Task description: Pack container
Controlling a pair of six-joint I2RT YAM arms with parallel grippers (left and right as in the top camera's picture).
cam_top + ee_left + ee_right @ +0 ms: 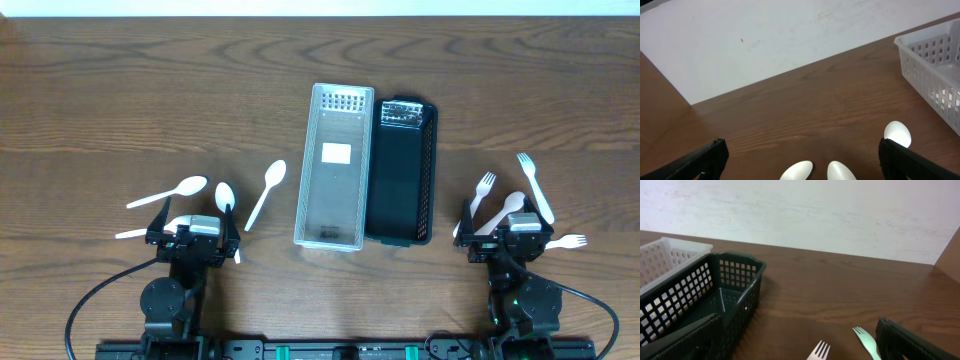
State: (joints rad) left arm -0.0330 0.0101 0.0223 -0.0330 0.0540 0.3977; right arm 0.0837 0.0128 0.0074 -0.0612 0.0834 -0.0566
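A clear white basket (335, 165) and a black basket (402, 170) stand side by side at the table's middle. White spoons lie at the left: four, one (267, 192) nearer the baskets. White forks (533, 185) (483, 190) and a spoon (508, 209) lie at the right. My left gripper (193, 232) is open and empty over the spoons; two spoon bowls (799, 171) (839, 171) show between its fingers. My right gripper (510, 235) is open and empty over the forks; fork tines (820, 351) (865, 340) show between its fingers.
The white basket's corner (935, 65) shows at the right of the left wrist view. The black basket (715, 295) fills the left of the right wrist view, with the white basket (665, 255) behind it. A white wall runs along the table's far edge.
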